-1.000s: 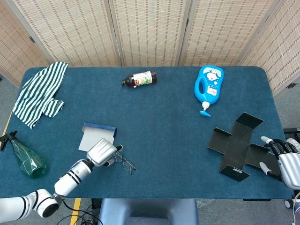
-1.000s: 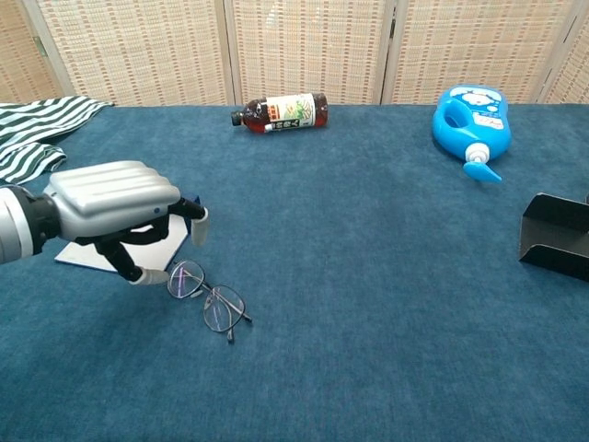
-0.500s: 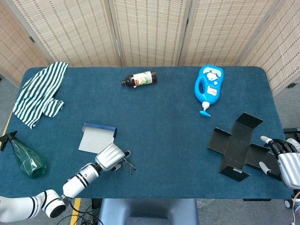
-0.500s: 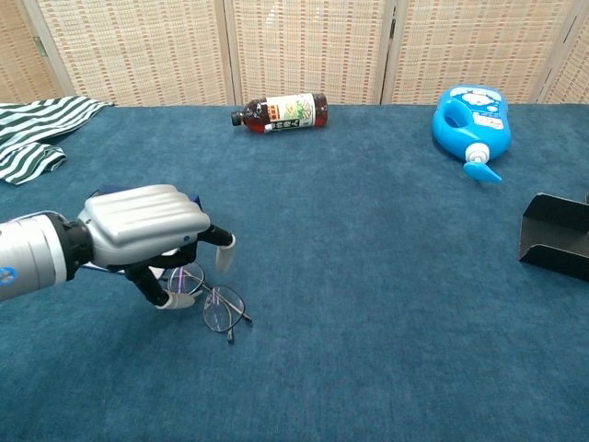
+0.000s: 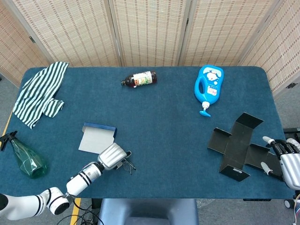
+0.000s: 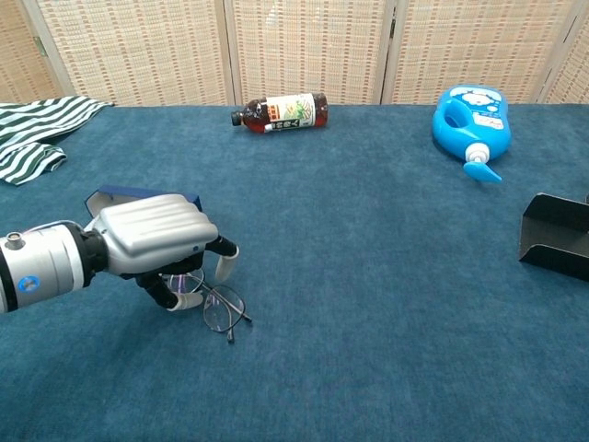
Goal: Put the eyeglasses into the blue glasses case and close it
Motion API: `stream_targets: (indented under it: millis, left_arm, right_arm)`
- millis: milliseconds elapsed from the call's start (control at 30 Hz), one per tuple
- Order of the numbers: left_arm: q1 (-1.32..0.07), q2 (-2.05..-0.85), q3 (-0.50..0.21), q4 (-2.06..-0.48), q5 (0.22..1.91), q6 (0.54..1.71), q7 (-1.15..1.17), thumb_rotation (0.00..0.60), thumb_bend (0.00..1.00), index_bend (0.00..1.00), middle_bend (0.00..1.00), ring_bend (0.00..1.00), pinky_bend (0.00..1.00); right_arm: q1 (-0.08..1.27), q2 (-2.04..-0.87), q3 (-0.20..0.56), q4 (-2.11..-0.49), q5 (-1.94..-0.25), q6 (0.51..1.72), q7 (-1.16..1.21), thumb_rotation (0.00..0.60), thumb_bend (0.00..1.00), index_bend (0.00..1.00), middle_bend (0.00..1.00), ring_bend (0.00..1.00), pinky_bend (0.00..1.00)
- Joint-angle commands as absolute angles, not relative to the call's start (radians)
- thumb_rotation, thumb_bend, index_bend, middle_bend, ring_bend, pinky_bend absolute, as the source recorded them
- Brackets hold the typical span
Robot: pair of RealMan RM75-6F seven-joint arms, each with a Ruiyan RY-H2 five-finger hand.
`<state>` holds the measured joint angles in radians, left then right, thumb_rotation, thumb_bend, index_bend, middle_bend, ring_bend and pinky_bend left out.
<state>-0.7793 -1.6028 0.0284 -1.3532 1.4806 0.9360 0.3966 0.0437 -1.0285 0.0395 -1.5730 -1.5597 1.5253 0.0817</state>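
The eyeglasses (image 6: 224, 310) (image 5: 129, 164) lie flat on the blue cloth, thin wire frame with clear lenses. My left hand (image 6: 155, 241) (image 5: 112, 156) is lowered over their left lens. Its fingers curve down on either side of the frame, one fingertip (image 6: 225, 264) still apart from it. The glasses rest on the table, not lifted. Just behind the hand, the blue glasses case (image 5: 97, 137) (image 6: 120, 194) lies open with its pale lining up. My right hand (image 5: 287, 158) is held above the table's right edge, fingers spread and nothing in it, seen only in the head view.
An unfolded black box (image 5: 237, 146) lies near the right hand. A blue detergent bottle (image 5: 208, 86) and a brown bottle (image 5: 139, 78) lie at the back. A striped cloth (image 5: 40, 91) is at the back left and a green spray bottle (image 5: 26, 160) at the left edge.
My left hand has moved right and down from beside the case onto the eyeglasses, now covering one lens. The glasses and the right hand have not moved.
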Motion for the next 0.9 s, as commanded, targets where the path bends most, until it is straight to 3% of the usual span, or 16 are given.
stream_targets:
  millis: [33,900]
  left_arm:
    - [-0.778,-1.607,0.028,-1.342,1.485,0.933,0.387,0.6,0.4,0.5,0.96,0.93,1.0]
    - [-0.735,-1.619,0.007,-1.307,1.473,0.96,0.289,0.6,0.45,0.67,0.96,0.94,1.0]
  right_arm:
    - [0.044,-1.028,0.04,-1.574,-1.559,1.526,0.082,0.6,0.26,0.17,0.35,0.25,0.24]
    - [0.039,-1.026,0.044,-1.567,-1.554,1.531,0.095,0.6,0.27,0.17,0.36,0.25,0.24]
